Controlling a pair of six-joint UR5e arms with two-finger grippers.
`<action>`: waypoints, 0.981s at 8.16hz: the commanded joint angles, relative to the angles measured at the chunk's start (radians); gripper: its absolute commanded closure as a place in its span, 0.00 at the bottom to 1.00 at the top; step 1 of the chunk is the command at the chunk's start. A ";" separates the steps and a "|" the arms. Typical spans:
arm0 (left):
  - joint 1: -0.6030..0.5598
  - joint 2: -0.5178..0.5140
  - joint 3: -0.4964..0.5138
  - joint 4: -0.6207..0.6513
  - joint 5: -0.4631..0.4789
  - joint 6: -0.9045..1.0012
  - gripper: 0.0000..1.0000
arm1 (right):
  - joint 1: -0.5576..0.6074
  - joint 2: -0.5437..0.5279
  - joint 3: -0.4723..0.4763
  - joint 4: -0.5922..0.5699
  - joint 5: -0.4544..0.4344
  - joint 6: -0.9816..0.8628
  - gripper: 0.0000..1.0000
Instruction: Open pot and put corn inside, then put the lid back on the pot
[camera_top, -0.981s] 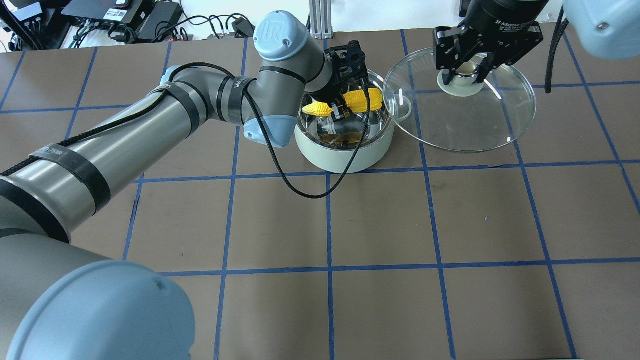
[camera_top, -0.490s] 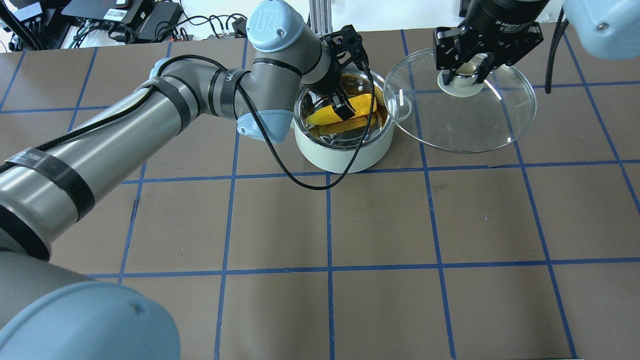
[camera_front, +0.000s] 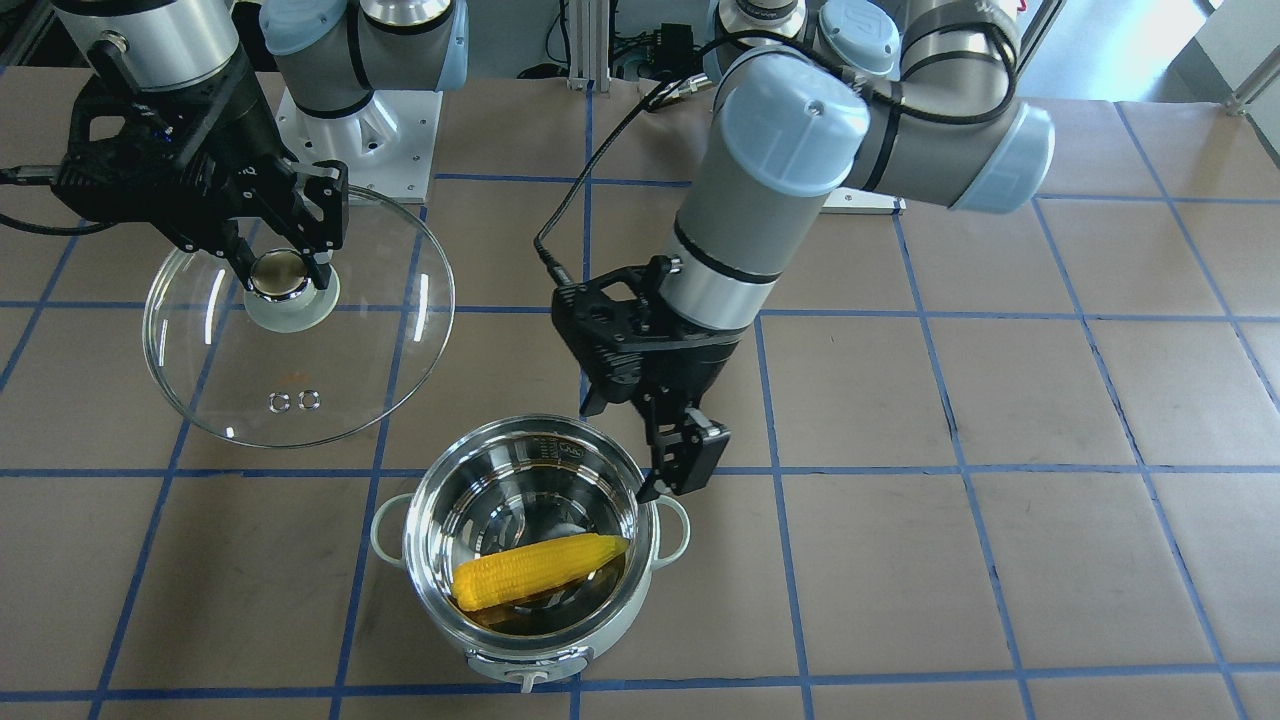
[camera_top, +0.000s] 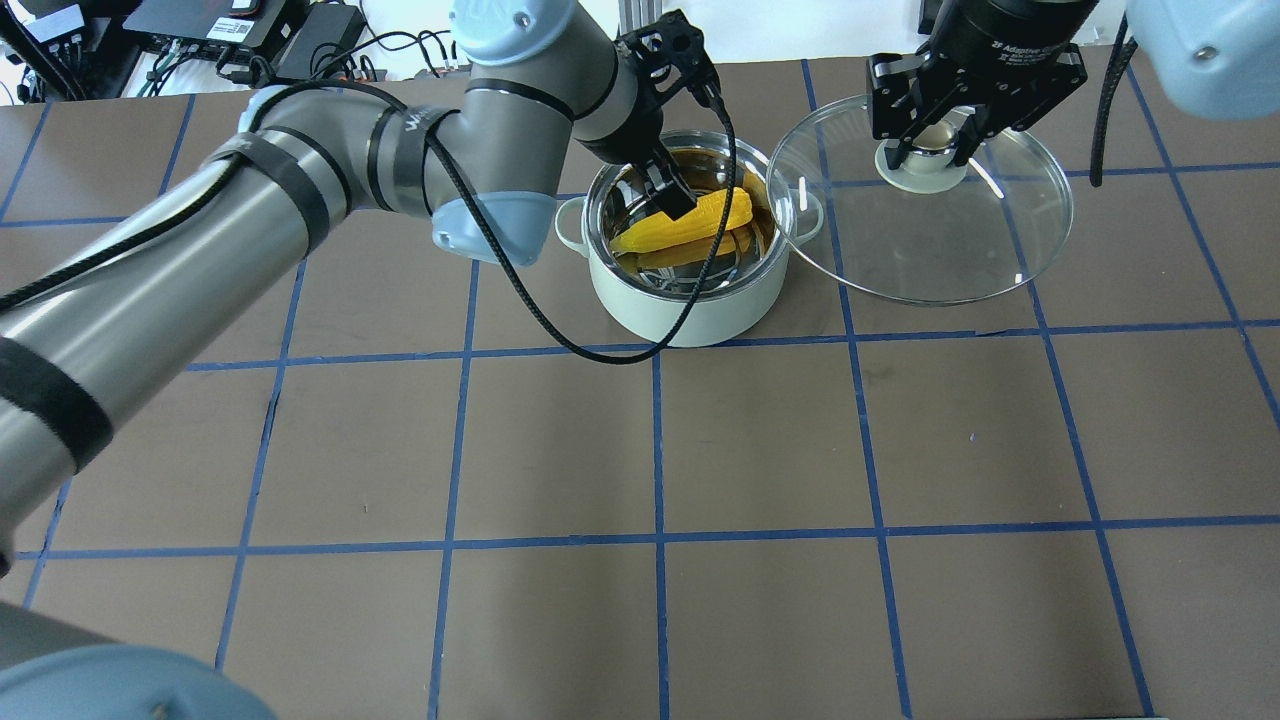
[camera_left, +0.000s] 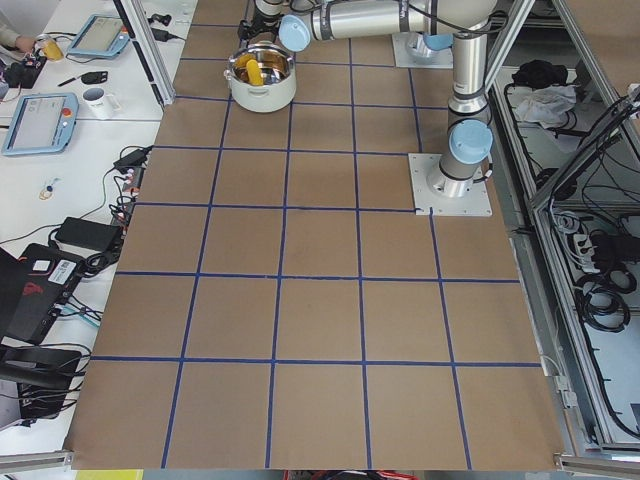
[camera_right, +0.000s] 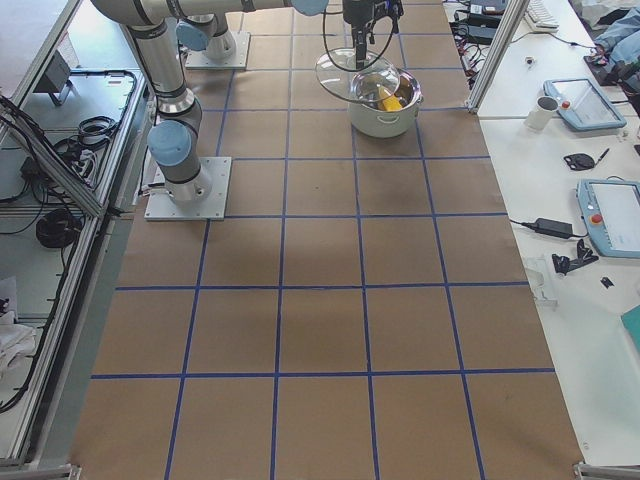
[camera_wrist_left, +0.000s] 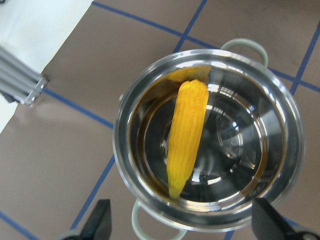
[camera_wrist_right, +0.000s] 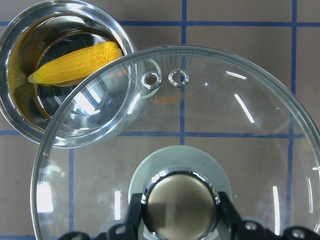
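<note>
The surface (camera_top: 760, 440) carries the pot (camera_top: 690, 318), which stands open with its steel inside bare to view. So the first step, taking the lid off, is done.

The lid (camera_top: 950, 240) hangs beside the pot on the right arm's side. It appears lifted clear of the surface. In the overhead and right wrist views its near edge overlaps the pot's rim, though the side view suggests it sits higher than the rim rather than touching it.

The corn (camera_front: 540, 572) lies inside the pot, slanted across the bottom with its point towards the wall. Nothing grips it, so the second step is done too.

The left tool (camera_wrist_left: 182, 220) hovers above the pot, over the rim on the left arm's side. Its fingers are spread wide apart and hold nothing; its wrist camera looks straight down on the corn between them.

The right tool (camera_top: 927, 148) is clamped on the lid's knob (camera_wrist_right: 180, 205), one finger on either side of it, and carries the lid by that alone.

What is left is the last step: setting the lid back on the pot. By my reading, the left tool must first draw away from over the pot. The right arm can then bring the lid across, centre it on the rim and lower it. About two thirds of the task looks complete.
</note>
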 joint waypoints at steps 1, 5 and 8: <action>0.168 0.106 0.000 -0.192 -0.001 -0.039 0.00 | 0.015 0.028 0.000 -0.066 -0.002 0.008 0.63; 0.204 0.160 0.000 -0.278 0.127 -0.449 0.00 | 0.183 0.217 -0.028 -0.317 -0.027 0.194 0.63; 0.205 0.237 -0.006 -0.435 0.265 -0.651 0.00 | 0.257 0.318 -0.039 -0.428 -0.045 0.305 0.64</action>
